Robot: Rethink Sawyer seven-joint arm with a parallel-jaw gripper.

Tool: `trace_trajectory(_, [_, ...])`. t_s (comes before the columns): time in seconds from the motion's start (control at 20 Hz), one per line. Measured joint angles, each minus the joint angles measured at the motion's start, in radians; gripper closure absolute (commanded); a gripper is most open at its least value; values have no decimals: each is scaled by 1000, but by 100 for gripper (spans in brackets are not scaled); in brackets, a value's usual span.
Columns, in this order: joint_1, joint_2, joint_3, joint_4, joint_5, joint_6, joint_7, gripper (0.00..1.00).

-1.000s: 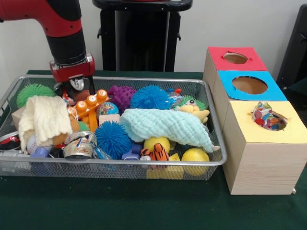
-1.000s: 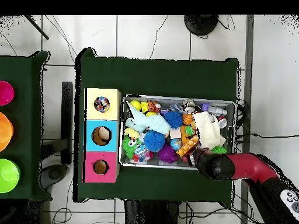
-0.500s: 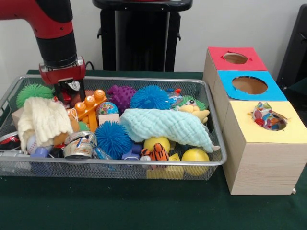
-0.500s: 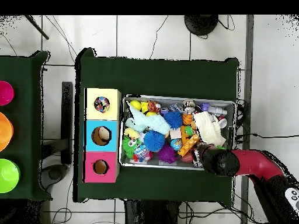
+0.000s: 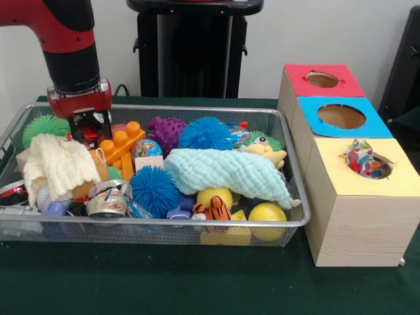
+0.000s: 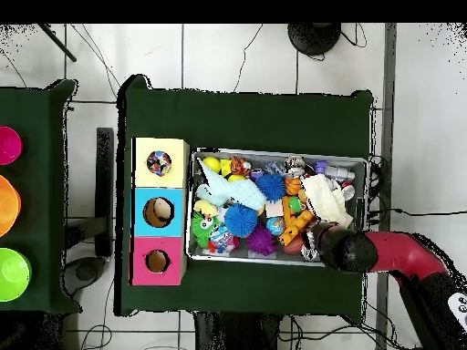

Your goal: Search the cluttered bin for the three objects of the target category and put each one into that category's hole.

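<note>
Wire mesh bin (image 5: pixel 157 231), on green table (image 5: pixel 197 289): yellow ball (image 5: pixel 267 214) and tiger toy (image 5: pixel 216 209) at near wall; blue spiky ball (image 5: pixel 155 189); pale blue cloth (image 5: pixel 226 172); cream cloth (image 5: pixel 59 164); orange block piece (image 5: pixel 118 144). Beside bin, wooden box: yellow section (image 5: pixel 387 180), hole holding a multicoloured ball (image 5: pixel 364 161); blue section (image 5: pixel 341 117); red section (image 5: pixel 321 79). Gripper (image 5: pixel 88 128) lowered in far corner; jaws open.

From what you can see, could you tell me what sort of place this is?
Probably a robotics lab: a wire bin of mixed toys and three sorting boxes on a green-clothed table, cables across the tiled floor.
</note>
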Motion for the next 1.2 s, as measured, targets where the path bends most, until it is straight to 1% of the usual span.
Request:
trace_trajectory(0.4, [0, -41, 0, 0, 7, 0, 0, 0])
trace_trajectory(0.45, [0, -59, 0, 0, 11, 1, 0, 0])
trace_trajectory(0.75, [0, -113, 0, -5, 21, 2, 0, 0])
trace_trajectory(0.95, [0, -136, 0, -7, 22, 2, 0, 0])
trace_trajectory(1.2, [0, -141, 0, -7, 22, 2, 0, 0])
